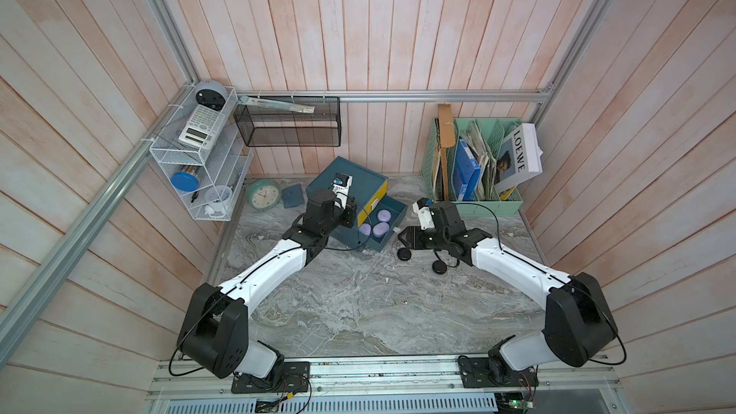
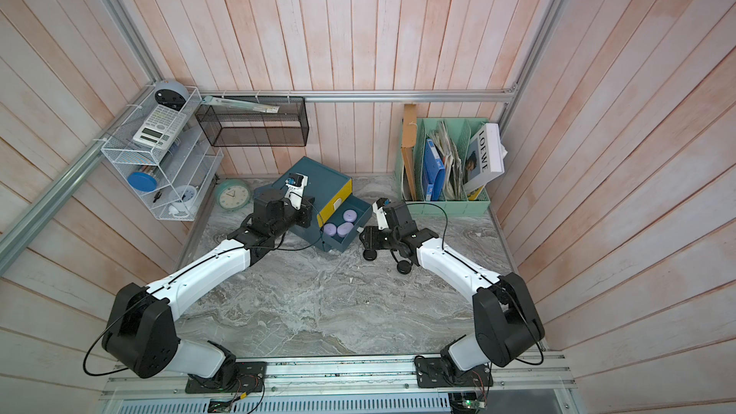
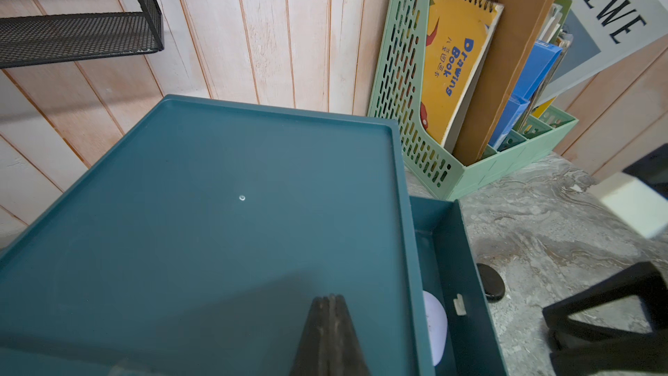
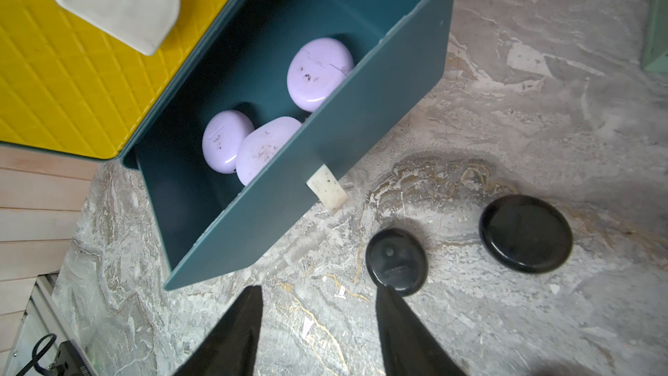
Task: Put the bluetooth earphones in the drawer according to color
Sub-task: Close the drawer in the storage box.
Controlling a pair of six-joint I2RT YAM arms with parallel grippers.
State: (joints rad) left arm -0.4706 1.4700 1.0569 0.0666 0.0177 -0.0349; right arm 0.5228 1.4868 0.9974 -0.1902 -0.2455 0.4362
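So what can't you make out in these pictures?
Yellow drawer: shut, contents hidden in every view.
Left gripper: shut; in both top views its own wrist hides it.
Lilac cases: left wrist view shows one sliver behind the cabinet top.
Blue thing by the clock: too small to name.

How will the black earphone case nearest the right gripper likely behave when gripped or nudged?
The black case looks glossy with a rounded rim, so it may slip from the open right gripper. It lies flat on the marble table, so a nudge probably slides it rather than rolls it.
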